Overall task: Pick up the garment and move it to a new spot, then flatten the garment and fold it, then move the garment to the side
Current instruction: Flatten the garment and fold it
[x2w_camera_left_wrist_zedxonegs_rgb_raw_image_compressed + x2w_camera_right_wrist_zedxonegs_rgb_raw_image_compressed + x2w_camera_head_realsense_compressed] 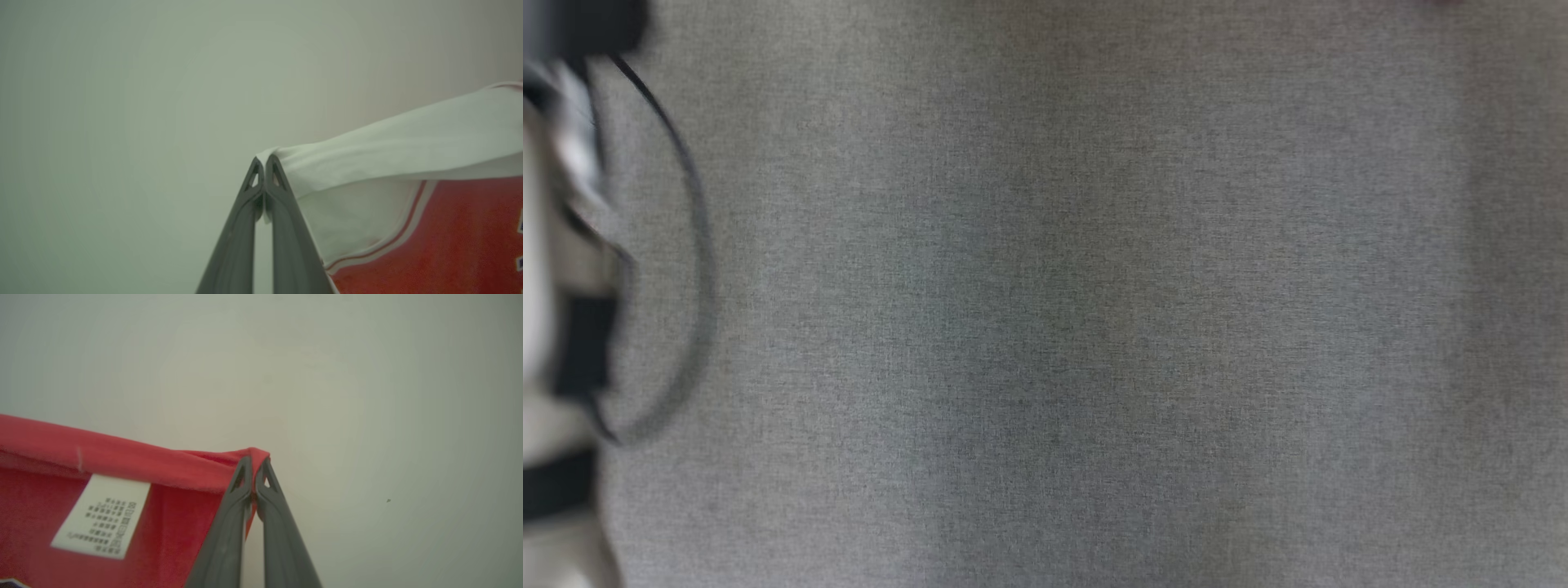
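**Left claw** [264, 161]: clenched. In the left wrist view its two dark fingers meet at the tips and pinch a white corner of the red-and-white jersey-type fabric garment [408, 139]. A little of the white cloth pokes out between the fingers just under the tips.

**Right claw** [254, 463]: clenched. In the right wrist view its fingertips grasp the corner of the garment's [122, 457] rolled red hem.

**Garment:** held at two corners, one in each claw.
- From the left claw's corner, a white fold runs off to the view's right edge.
- Under that fold lies a red panel edged with a white and red striped trim [412, 222].
- Small dark blue marks show at the panel's far edge; they are too cropped to read.
- From the right claw's corner, the red hem runs to the view's left edge.
- A white rectangular care label [102, 516] with small dark print lies on the red cloth just below the hem.

**Backdrop:** both wrist views show a plain pale background behind the garment. It cannot be told what this is.

**Head view:**
- A grey woven-textile surface [1094, 327].
- At the left edge, a blurred pale arm part with black bands [564, 343] and a thin black cable [690, 245] looping beside it. It cannot be told which arm this is.
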Robot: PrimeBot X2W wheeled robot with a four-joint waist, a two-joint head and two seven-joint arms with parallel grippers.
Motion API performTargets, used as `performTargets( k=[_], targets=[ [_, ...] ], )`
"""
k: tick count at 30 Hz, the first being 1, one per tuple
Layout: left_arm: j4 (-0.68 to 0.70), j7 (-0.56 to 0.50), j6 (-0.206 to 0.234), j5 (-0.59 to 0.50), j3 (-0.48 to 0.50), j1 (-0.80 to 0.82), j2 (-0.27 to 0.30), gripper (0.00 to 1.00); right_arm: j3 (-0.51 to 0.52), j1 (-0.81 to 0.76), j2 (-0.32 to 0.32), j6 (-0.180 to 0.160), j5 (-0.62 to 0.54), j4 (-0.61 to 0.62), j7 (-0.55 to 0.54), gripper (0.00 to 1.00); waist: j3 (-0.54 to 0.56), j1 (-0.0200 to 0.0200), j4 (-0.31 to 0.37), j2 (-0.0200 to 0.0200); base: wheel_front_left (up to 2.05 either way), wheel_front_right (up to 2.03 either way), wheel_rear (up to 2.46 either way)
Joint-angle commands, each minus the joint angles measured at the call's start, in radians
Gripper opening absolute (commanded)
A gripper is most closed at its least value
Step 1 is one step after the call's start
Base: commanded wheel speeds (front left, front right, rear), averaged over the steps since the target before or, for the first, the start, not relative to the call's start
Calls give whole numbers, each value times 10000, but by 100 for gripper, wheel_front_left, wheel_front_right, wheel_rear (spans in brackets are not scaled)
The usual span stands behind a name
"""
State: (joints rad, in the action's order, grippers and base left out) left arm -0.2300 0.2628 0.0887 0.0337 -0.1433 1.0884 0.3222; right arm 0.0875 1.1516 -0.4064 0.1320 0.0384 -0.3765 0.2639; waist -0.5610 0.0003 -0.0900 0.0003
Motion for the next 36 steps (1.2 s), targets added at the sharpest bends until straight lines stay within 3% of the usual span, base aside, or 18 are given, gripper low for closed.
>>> performTargets(
  k=[1, 8, 15, 20, 29, 36],
  targets=[
    [196, 26, 46, 118, 22, -799, -186, 0, 140, -721, -22, -20, 202, 241, -1, 0, 30, -3, -51, -3, 0, 0, 0],
    [930, 26, 233, 622, 616, -3716, -1035, 0, 700, -3643, 365, -20, 796, 994, -3, 0, 938, -3, 166, -3, 0, 0, 0],
    [684, 27, -285, 683, 1296, -6752, -1804, 0, 1697, -6951, 1232, -29, 1238, 1035, -1, 0, 2485, -3, 348, -3, 0, 0, 0],
    [240, 27, -692, 603, 1522, -8324, -2225, 0, 1649, -8746, 1608, -29, 1058, 823, -1, 0, 3404, -3, 406, -3, 0, 0, 0],
    [-160, 27, -1019, 735, 1878, -10558, -2628, 0, 1839, -10381, 2216, -29, 763, 186, 0, 0, 4813, -3, 364, -3, 0, 0, 0],
    [-668, 27, -1572, 415, 1478, -11792, -2689, 0, 1876, -11188, 2695, -29, 507, -165, 3, 0, 5765, -3, 116, -3, 0, 0, 0]
  ],
)
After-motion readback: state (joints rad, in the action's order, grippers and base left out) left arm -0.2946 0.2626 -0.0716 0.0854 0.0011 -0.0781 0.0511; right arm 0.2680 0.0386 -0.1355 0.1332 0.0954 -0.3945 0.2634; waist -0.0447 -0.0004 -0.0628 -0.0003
